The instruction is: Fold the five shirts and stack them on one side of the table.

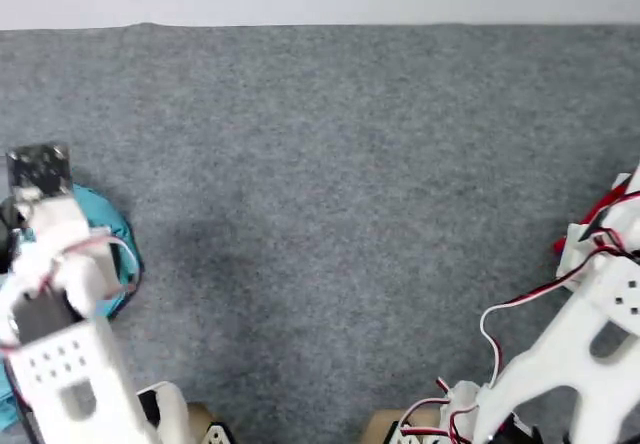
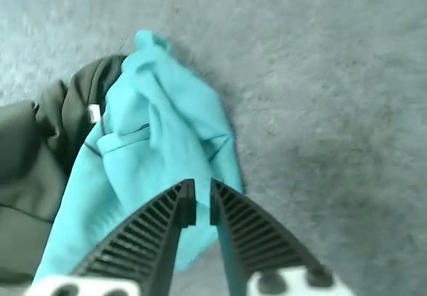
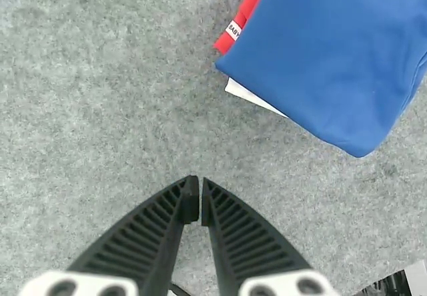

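1. The left end effector [image 2: 197, 203] hangs directly over the teal shirt [image 2: 160, 149]. Its jaws are drawn almost together, with a thin slit between them and nothing clamped.
2. The teal shirt lies crumpled at the left edge of the bench [image 1: 350, 164]. Its long axis runs roughly in line with the left end effector's fingers, from beneath the tips out to a bunched corner beyond them.
3. We judge the left arm [image 1: 60, 264] much the nearer to this shirt. The right arm [image 1: 590, 314] stands well apart from it, at the opposite edge of the bench.
4. A dark green shirt [image 2: 40, 156] lies just beside the teal one, also unfolded. The teal cloth overlaps its edge, so a low grasp there could catch both.
5. The right end effector [image 3: 200, 199] hovers over bare bench with its jaws together, holding nothing.
6. Near it sits a folded blue shirt [image 3: 333, 49], lying on a red shirt [image 3: 237, 23] and a white garment [image 3: 250, 96] whose edges show beneath.
7. We take this pile for the stack; two shirts appear to be left to fold.
8. The middle of the bench between the arms offers room to spread the teal shirt.
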